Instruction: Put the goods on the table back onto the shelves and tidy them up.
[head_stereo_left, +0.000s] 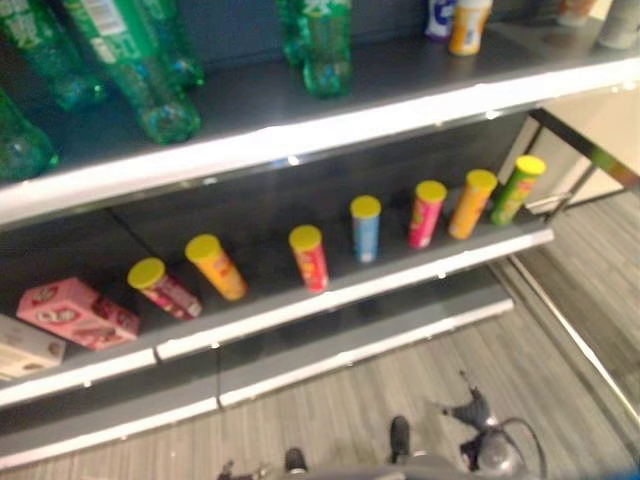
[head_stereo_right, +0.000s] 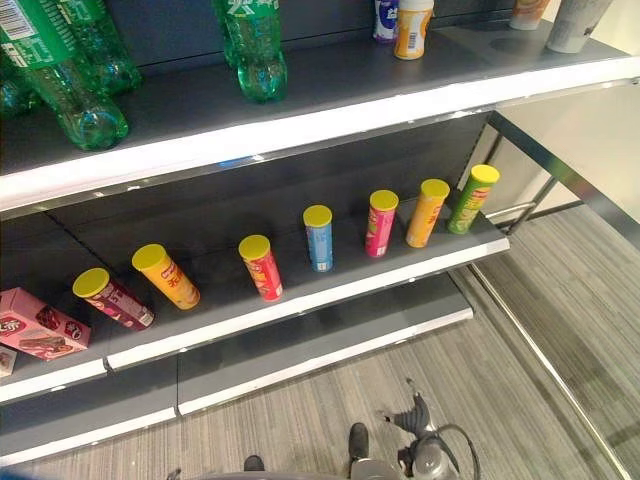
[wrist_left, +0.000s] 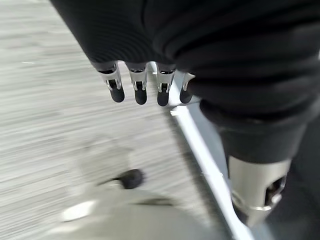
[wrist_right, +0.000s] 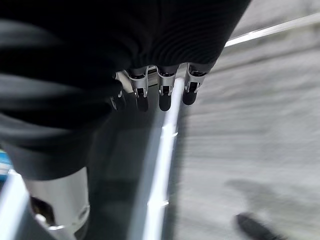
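Several chip cans with yellow lids stand in a spaced row on the middle shelf (head_stereo_right: 330, 293), from a dark red can (head_stereo_right: 113, 298) at the left to a green can (head_stereo_right: 473, 198) at the right; they stand upright. A pink box (head_stereo_right: 40, 325) lies at the row's left end. Green bottles (head_stereo_right: 252, 50) stand on the upper shelf (head_stereo_right: 300, 130). My left hand (wrist_left: 140, 86) hangs over the grey floor beside a shelf edge, fingers relaxed and empty. My right hand (wrist_right: 165, 94) hangs the same way by a shelf edge, holding nothing.
Small bottles (head_stereo_right: 412, 28) and a grey cup (head_stereo_right: 575, 25) stand at the upper shelf's right end. A lower shelf board (head_stereo_right: 320, 345) juts out near the floor. A metal frame (head_stereo_right: 560, 172) runs along the right of the shelving, with grey plank floor (head_stereo_right: 540, 330) beyond.
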